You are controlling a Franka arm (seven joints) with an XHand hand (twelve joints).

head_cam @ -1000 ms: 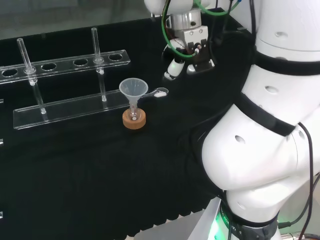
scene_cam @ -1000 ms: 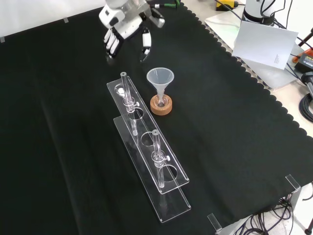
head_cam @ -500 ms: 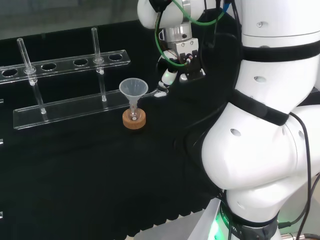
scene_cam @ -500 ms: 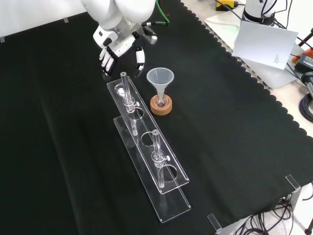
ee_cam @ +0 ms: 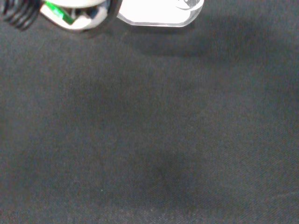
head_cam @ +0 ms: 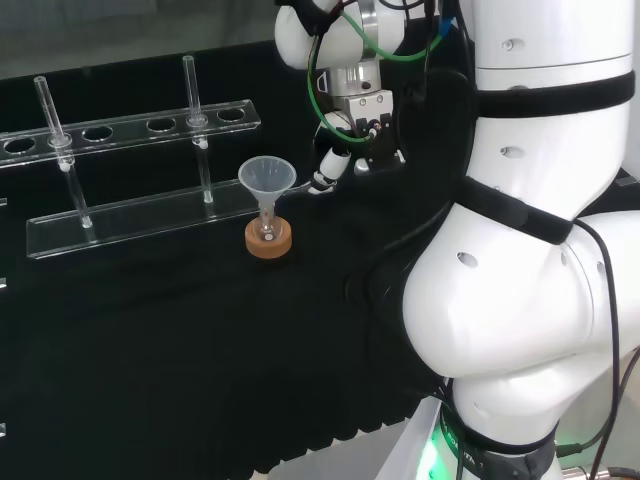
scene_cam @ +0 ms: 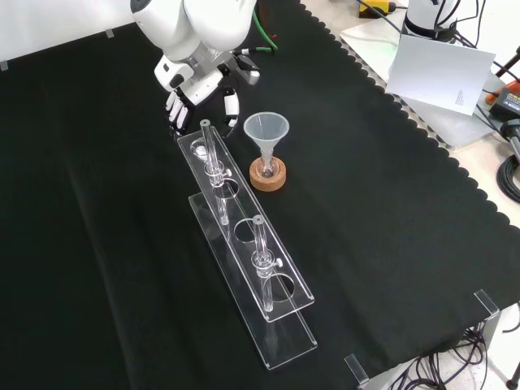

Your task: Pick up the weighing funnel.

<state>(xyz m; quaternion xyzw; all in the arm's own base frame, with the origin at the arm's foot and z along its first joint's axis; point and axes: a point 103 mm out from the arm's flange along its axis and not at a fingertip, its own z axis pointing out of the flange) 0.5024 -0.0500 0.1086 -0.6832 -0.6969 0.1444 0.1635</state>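
One robot hand (scene_cam: 193, 81), fingers (scene_cam: 174, 107) down, nr funnel (scene_cam: 266, 130)

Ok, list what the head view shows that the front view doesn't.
Head view adds the arm's bulky lower links and a green light at its base. Front view adds a white sheet and cables beyond the cloth's scalloped edge. Both share the hand, open, near the funnel on its cork ring, and the clear rack holding two tubes.

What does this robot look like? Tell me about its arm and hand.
The arm is a chain of fat, rounded, glossy white links with black bands at the joints. Green cables loop down to the hand, which is white with black parts.
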